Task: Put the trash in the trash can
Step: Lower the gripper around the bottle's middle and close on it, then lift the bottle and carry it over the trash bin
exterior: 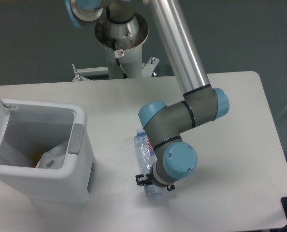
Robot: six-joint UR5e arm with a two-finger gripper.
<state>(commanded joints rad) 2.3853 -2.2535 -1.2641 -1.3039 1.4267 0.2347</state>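
On the white table [230, 106], right of the open white rectangular plastic bin [83, 159]: clear plastic bottle [142, 151] lying flat, base end pinched in the black 2-finger gripper [147, 182]. Best lifted well above the rim before swinging left, guarding against slip.

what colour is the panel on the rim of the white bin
Grey, on the rim panel of the white rectangular plastic bin; it shows clearly in the fixed camera view.
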